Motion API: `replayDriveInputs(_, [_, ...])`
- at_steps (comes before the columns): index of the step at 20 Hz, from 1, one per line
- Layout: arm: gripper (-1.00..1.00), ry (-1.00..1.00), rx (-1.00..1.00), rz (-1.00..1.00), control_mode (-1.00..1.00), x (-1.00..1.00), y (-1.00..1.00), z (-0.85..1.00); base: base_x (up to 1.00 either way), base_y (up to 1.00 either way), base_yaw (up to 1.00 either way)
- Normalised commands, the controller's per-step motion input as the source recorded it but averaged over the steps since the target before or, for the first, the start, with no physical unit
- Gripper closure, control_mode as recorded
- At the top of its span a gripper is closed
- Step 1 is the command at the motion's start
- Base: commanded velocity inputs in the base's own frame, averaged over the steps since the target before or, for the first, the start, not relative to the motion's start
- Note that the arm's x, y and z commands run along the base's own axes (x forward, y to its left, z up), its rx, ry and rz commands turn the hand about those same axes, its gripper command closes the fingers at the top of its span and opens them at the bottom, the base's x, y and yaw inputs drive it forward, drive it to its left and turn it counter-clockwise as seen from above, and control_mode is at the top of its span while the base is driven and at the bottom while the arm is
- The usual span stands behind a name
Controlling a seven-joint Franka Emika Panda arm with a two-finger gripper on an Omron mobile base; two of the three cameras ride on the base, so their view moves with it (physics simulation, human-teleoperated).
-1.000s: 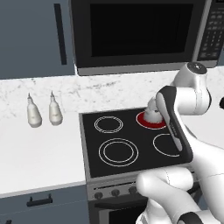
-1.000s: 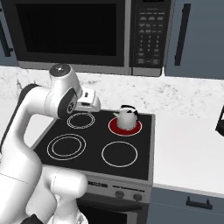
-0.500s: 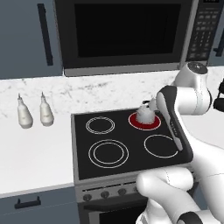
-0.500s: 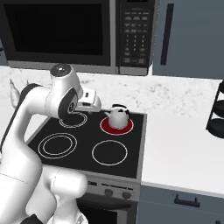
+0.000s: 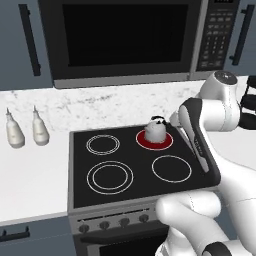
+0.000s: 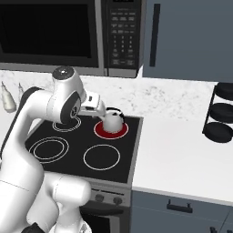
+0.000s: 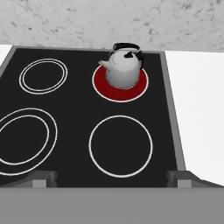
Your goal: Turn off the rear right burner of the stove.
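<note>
Kettle on glowing rear right burner

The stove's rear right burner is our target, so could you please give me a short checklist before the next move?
1. Rear right burner glowing red, needs turning off: ok.
2. Kettle upright on that burner: ok.
3. Gripper open, holding nothing: ok.
4. Gripper near the knobs on the front panel: not ok, it hangs above the stove.
5. Which knob drives this burner: cannot tell.
</note>
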Motion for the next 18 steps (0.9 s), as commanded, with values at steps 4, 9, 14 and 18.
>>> replayDriveInputs(4, [-1.00,0.00,0.00,0.00,1.00,0.00,0.00,0.00,0.00,-0.33,0.00])
replayDriveInputs(9, [-1.00,0.00,0.00,0.00,1.00,0.00,0.00,0.00,0.00,-0.30,0.00])
replayDriveInputs(14, [-1.00,0.00,0.00,0.00,-1.00,0.00,0.00,0.00,0.00,0.00,0.00])
replayDriveInputs(18, [-1.00,0.00,0.00,0.01,-1.00,-0.02,0.06,0.00,0.00,0.00,0.00])
